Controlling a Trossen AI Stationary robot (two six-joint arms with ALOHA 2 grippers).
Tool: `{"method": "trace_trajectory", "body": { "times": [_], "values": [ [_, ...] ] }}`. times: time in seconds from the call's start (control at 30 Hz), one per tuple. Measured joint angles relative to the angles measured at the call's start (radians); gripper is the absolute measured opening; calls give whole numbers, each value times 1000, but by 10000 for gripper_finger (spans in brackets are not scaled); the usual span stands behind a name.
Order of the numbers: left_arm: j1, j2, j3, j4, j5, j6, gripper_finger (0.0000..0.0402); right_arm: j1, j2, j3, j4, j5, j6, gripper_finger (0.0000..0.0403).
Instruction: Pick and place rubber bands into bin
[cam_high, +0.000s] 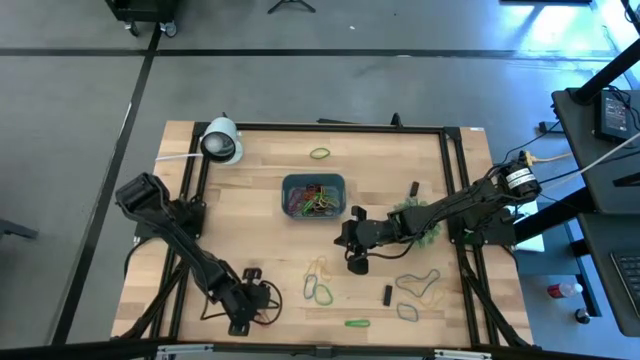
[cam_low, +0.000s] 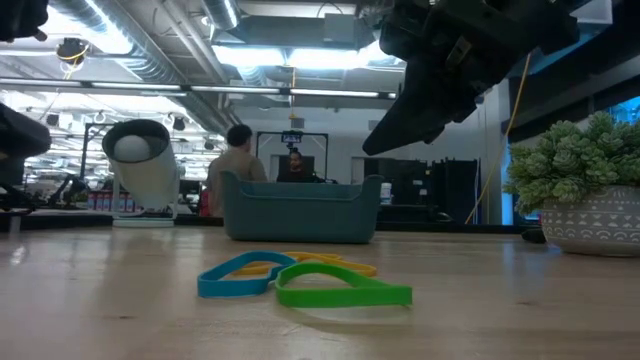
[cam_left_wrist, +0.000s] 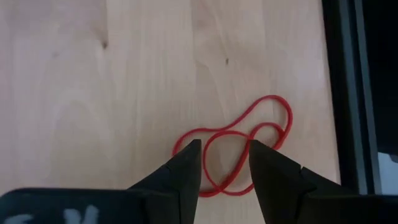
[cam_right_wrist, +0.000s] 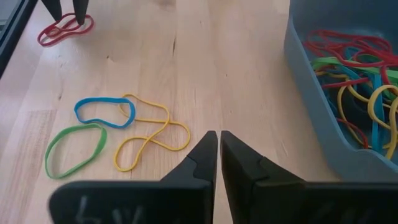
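Observation:
The blue-teal bin (cam_high: 313, 195) sits mid-table with several coloured rubber bands (cam_right_wrist: 348, 68) inside. Loose bands lie toward the near edge: a yellow, blue and green cluster (cam_right_wrist: 124, 127) and others to the right (cam_high: 420, 285). A lone green one (cam_high: 320, 153) lies near the far edge. My left gripper (cam_left_wrist: 225, 149) is open at the near left, pointing down, with its fingers either side of a twisted red band (cam_left_wrist: 273, 118). My right gripper (cam_right_wrist: 215, 140) is shut and empty. It hangs above the table (cam_low: 380, 140) between the bin and the cluster. My left gripper comes at the red band from above, its open fingers (cam_left_wrist: 189, 158) standing either side of the band's middle loop (cam_left_wrist: 227, 140), which lies flat on the table. Whether the fingertips touch the band, I cannot tell.
A white dome-shaped object (cam_high: 222, 140) stands at the far left corner. A spiky green plant in a pot (cam_low: 585, 195) stands right of the bin, under the right arm. Small black blocks (cam_high: 388, 295) lie among the bands on the right. People show in the room beyond the table.

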Motion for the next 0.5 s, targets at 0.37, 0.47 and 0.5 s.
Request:
{"method": "trace_trajectory", "body": {
  "times": [0.37,0.47,0.5],
  "values": [
    [4,56,3,5,59,27,33,0,0,0,0,0,0,26],
    [4,57,3,1,58,28,7,0,0,0,0,0,0,26],
    [4,54,3,-1,59,35,5,0,0,0,0,0,0,26]
  ]
}}
